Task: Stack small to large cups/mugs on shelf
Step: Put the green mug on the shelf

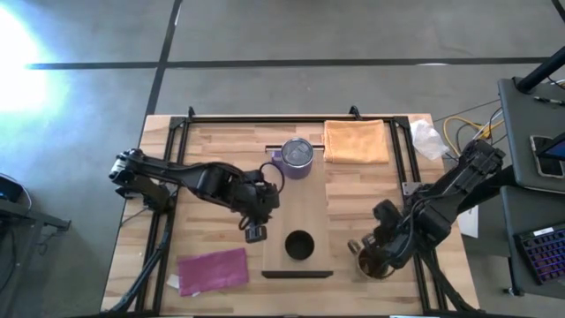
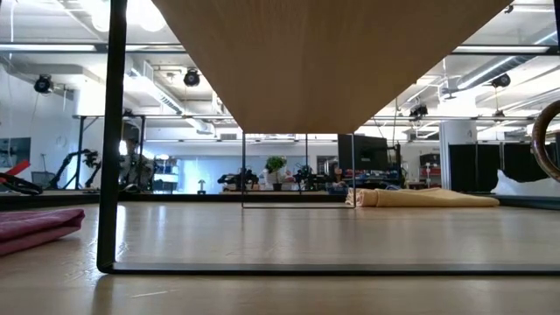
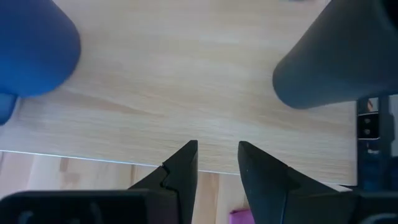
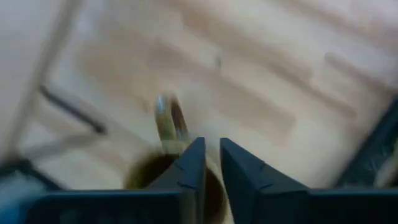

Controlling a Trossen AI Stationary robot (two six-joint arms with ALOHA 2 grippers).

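Observation:
The shelf (image 1: 305, 208), a light-wood board on a black frame, stands mid-table; the low view shows its underside (image 2: 297, 61). The purple mug (image 1: 297, 157) stands on its far end. The small black cup (image 1: 299, 246) stands on its near end. My left gripper (image 1: 256, 233) hovers at the shelf's left edge beside the black cup, narrowly open and empty (image 3: 217, 149). My right gripper (image 1: 376, 253) is nearly shut above the brown mug (image 1: 369, 261) to the right of the shelf's near end. My right gripper (image 4: 212, 146) holds nothing. The fingers come from above, pointing down. They do not touch the mug. In the low view the mug's visible curved part (image 2: 547, 140) is above the table top.
An orange cloth (image 1: 357, 141) lies at the far right of the shelf and shows in the low view (image 2: 420, 198). A purple cloth (image 1: 212, 269) lies near the front left. A black frame (image 1: 177, 177) runs along the table's edges. Crumpled plastic (image 1: 428, 137) lies at the far right.

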